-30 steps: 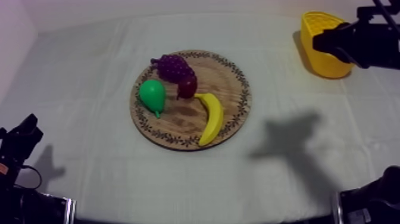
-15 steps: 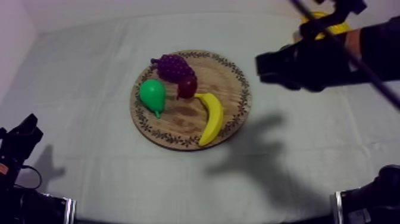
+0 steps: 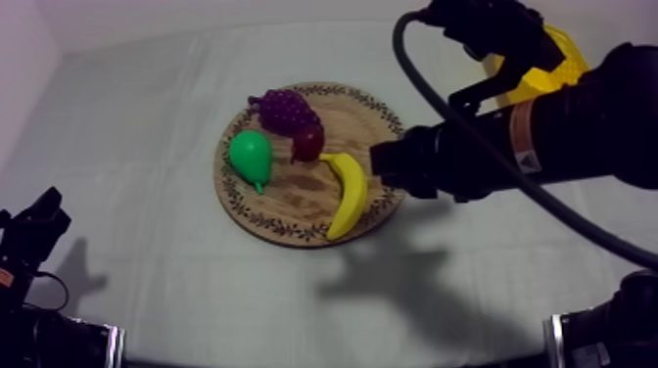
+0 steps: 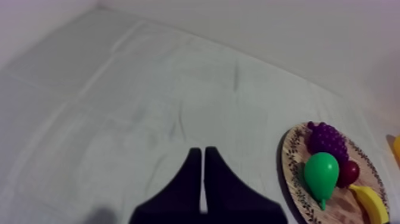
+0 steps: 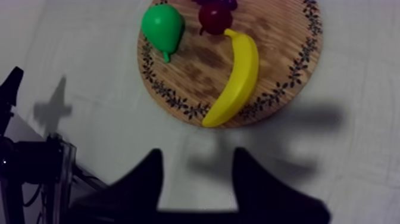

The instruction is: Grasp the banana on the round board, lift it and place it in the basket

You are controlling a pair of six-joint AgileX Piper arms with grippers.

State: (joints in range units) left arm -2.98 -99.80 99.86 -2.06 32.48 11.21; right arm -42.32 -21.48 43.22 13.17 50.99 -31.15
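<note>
The right hand (image 5: pixel 198 154) hovers with its two fingers apart and nothing between them, over the surface (image 5: pixel 369 149) just off the rim of the board (image 5: pixel 286 42). The banana (image 5: pixel 235 77) lies just ahead of it on the board, untouched. Beyond the banana sit the small red fruit (image 5: pixel 214 18), the pear (image 5: pixel 162 27) and the grapes (image 3: pixel 286 110); none lies between hand and banana. The basket (image 3: pixel 560 61) stands behind the right arm. The left hand (image 4: pixel 202 154), fingers together, is well apart from the board.

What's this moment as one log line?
right gripper: open, near banana | left gripper: shut | banana: on wooden board, not in yellow basket
</note>
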